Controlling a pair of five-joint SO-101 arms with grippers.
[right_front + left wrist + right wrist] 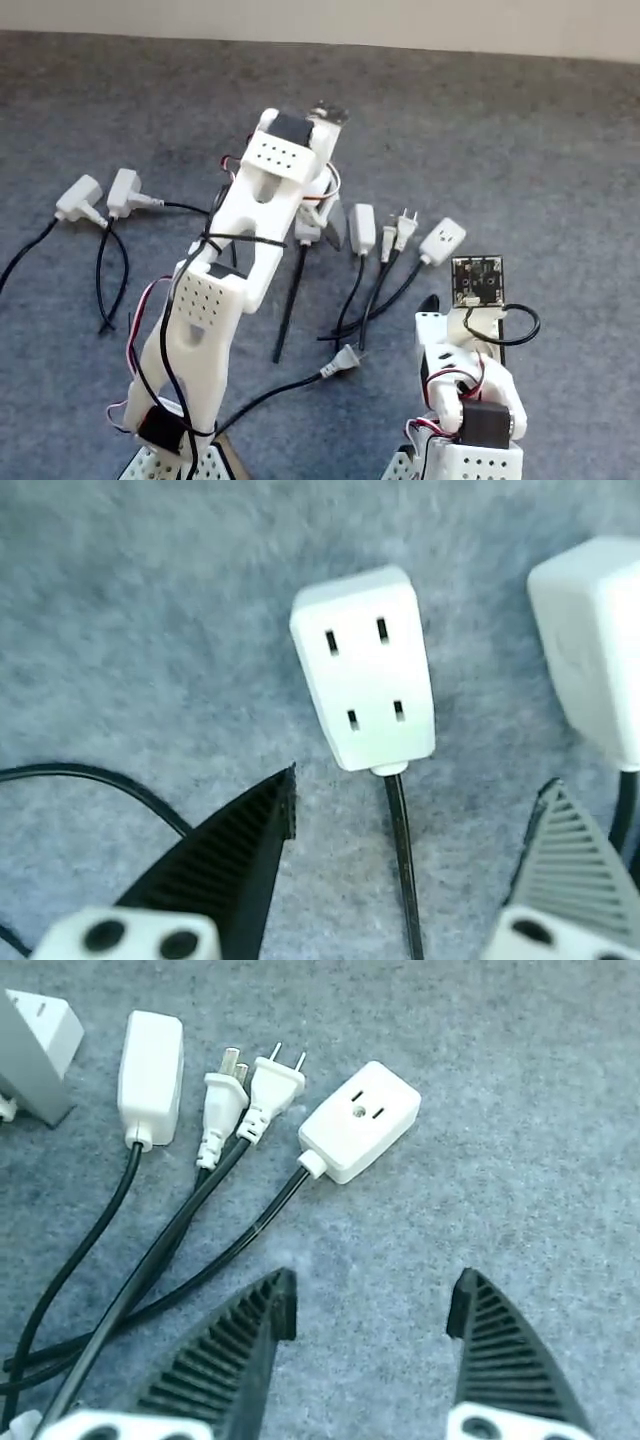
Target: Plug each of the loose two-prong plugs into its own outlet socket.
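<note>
Left claw (420,780) gapes wide and empty, with the two-outlet socket (365,670) just ahead between its fingers. Right claw (375,1278) is only part open. Ahead of it a white plug (275,1078) touches its twin (222,1095), so a grab may catch both, and their crossed cords (180,1222) could tug the single socket (358,1118) askew.

Grey carpet (540,130) spreads across whole scene, short mottled pile, fibrous close up. Pale beige strip (420,18) along far edge, past carpet, border running slightly aslant across top of high view.
</note>
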